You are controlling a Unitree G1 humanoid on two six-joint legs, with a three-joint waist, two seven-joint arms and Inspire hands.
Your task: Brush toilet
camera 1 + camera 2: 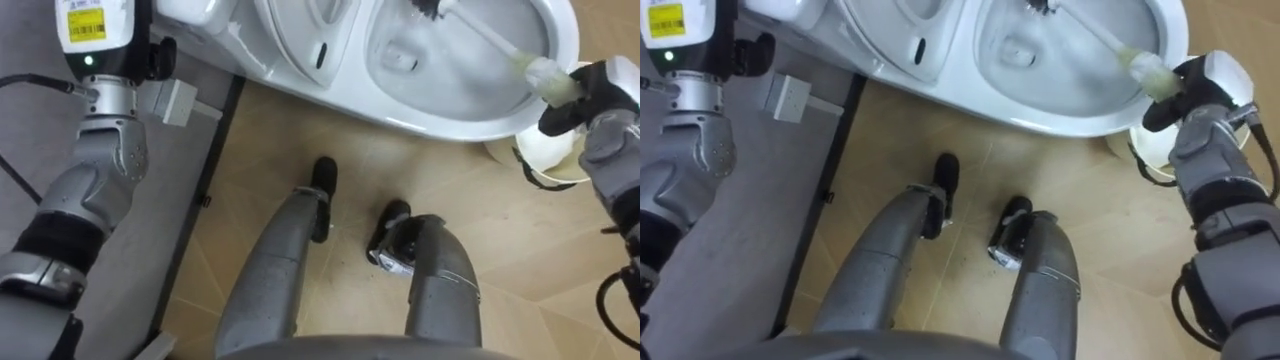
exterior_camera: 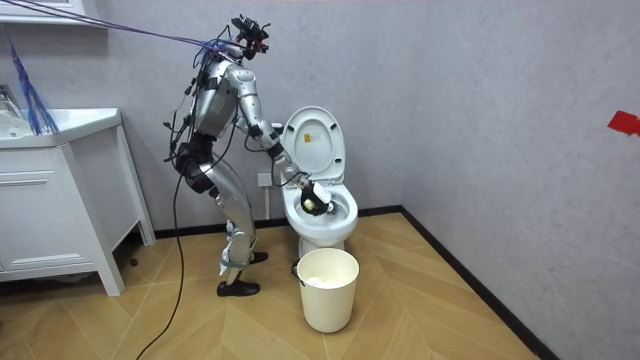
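I stand bent over a white toilet [image 1: 450, 120], its lid [image 2: 312, 140] raised against the wall. My right hand [image 1: 600, 95] is at the bowl's right rim, with its dark fingers curled round the pale handle of the toilet brush [image 1: 490, 42]. The handle slants up and left into the bowl, and the dark brush head [image 1: 430, 8] lies deep inside it. The room view shows that hand [image 2: 312, 197] above the bowl. My left forearm [image 1: 95, 60] rises at the left and leaves the top of the eye views.
A white waste bin [image 2: 328, 288] stands on the wooden floor in front of the toilet, just under my right hand [image 1: 1200, 85]. The grey wall with a small white box [image 1: 175, 100] is on my left. A white cabinet [image 2: 50, 200] stands behind me.
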